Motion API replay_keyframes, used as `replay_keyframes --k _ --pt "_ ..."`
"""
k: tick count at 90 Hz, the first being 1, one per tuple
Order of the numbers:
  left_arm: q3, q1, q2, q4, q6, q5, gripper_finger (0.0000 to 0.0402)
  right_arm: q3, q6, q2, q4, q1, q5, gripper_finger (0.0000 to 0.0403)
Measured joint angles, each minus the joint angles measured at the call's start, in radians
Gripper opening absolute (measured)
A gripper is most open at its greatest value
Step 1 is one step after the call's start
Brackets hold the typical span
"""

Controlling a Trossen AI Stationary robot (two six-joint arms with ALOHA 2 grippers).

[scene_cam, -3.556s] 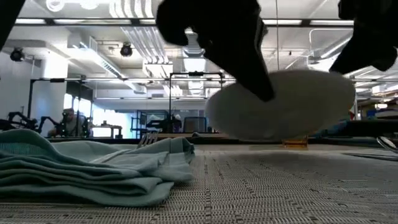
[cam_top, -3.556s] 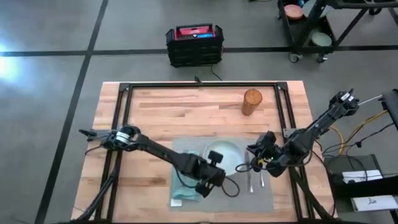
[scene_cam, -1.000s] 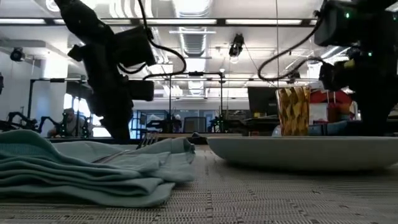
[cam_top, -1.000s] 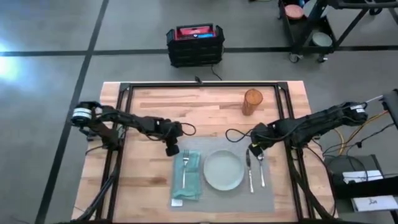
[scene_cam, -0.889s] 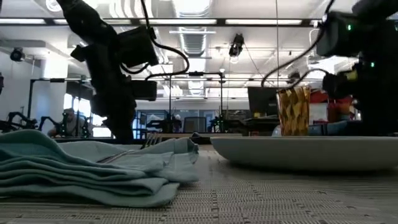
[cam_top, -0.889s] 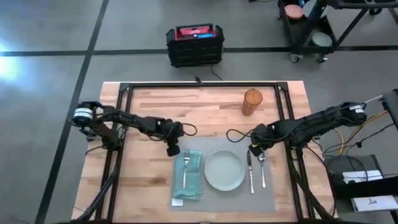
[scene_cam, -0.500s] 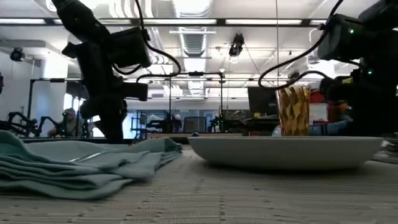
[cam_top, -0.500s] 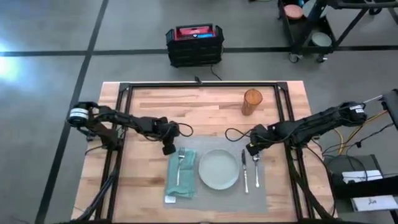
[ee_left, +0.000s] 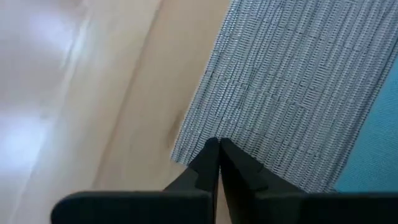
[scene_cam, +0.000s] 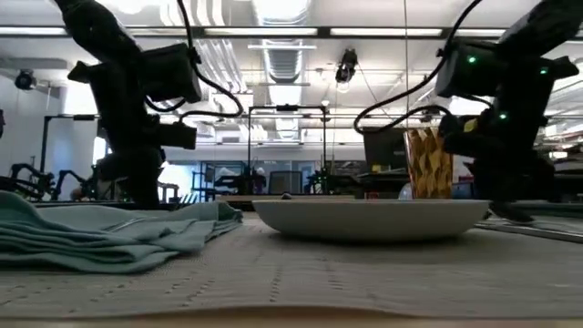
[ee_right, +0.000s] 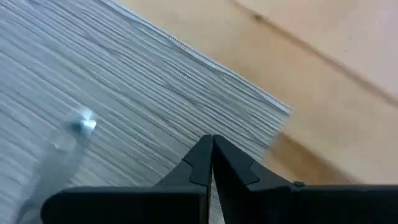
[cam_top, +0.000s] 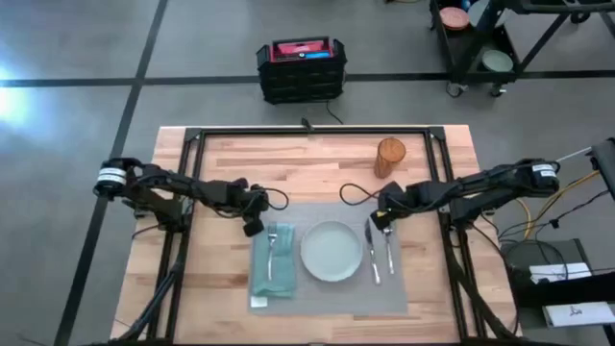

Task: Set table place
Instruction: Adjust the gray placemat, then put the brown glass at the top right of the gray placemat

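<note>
Both sets of fingers clenched on placemat [cam_top: 327, 288] corners — amber glass [cam_top: 389, 158] behind.

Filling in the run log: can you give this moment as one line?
left gripper: shut on grey woven placemat far-left corner | right gripper: shut on its far-right corner | amber glass: off mat, on wooden table

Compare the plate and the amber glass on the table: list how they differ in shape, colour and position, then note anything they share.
The plate is pale, flat and round; the amber glass is tall, upright and orange-brown. The plate lies on the grey placemat between napkin and cutlery; the amber glass stands apart on the bare table, beyond the placemat's far right corner. Both are untouched by either gripper.
</note>
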Motion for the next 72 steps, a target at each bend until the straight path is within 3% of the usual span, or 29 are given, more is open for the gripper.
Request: replay_keyframes --k 28,51,60,72 --pt "-0.008 0.003 -0.106 -0.065 0.027 -0.071 0.0 0.088 -0.097 -0.025 -0.069 -0.02 -0.011 0.0" --pt "-0.003 0.003 -0.275 -0.044 0.054 -0.076 0.0004 0.342 -0.339 -0.137 -0.259 -0.02 -0.009 0.0" --pt "-0.003 0.003 -0.328 -0.04 0.056 -0.079 0.0011 0.457 -0.466 -0.159 -0.307 -0.032 0.036 0.0002" --pt "-0.002 0.005 -0.366 -0.031 0.05 -0.08 0.003 0.619 -0.619 -0.139 -0.406 -0.124 0.08 0.0038"
